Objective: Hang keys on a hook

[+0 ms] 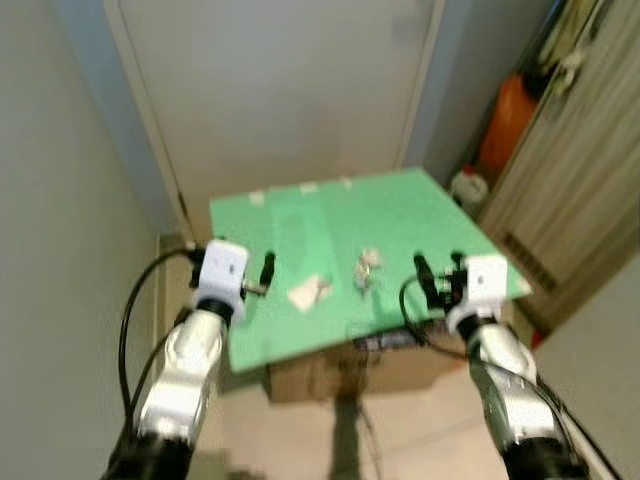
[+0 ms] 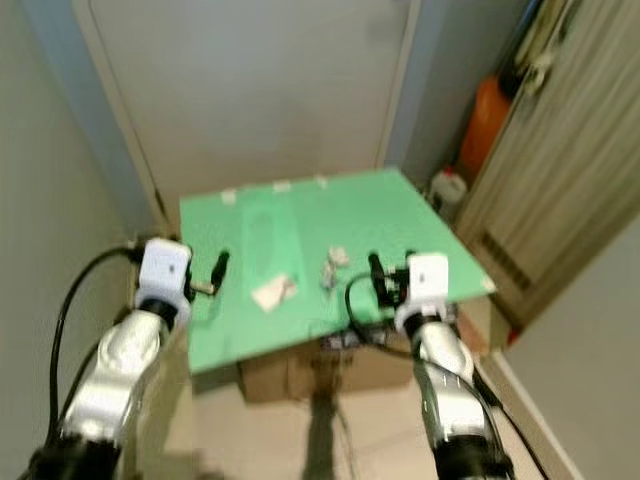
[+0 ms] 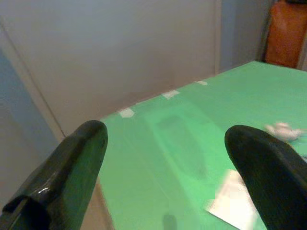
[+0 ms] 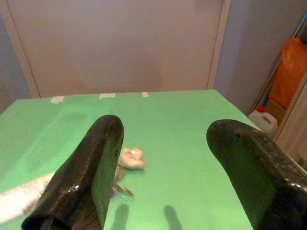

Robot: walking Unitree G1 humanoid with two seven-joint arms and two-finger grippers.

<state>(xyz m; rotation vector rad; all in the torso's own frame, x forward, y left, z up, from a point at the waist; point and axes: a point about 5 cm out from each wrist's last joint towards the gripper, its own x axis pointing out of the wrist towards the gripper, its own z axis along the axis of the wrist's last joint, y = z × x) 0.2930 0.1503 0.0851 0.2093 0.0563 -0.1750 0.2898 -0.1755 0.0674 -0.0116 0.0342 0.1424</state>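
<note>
Lying on flat green board [image 1: 330, 220]: small metal keys [image 1: 368, 270] | white paper scrap [image 1: 308, 292]

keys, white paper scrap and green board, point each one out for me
small pale bunch of keys [image 1: 368, 270], left eye view, middle of the bunch
white paper scrap [image 1: 309, 292], left eye view, its centre
flat green board [image 1: 400, 215], left eye view, bare surface

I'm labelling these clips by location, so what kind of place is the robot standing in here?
Probably a narrow home entryway or utility corner: a closed pale door straight ahead, a green board laid on a cardboard box as a makeshift table, and an orange container beside a white jug.
</note>
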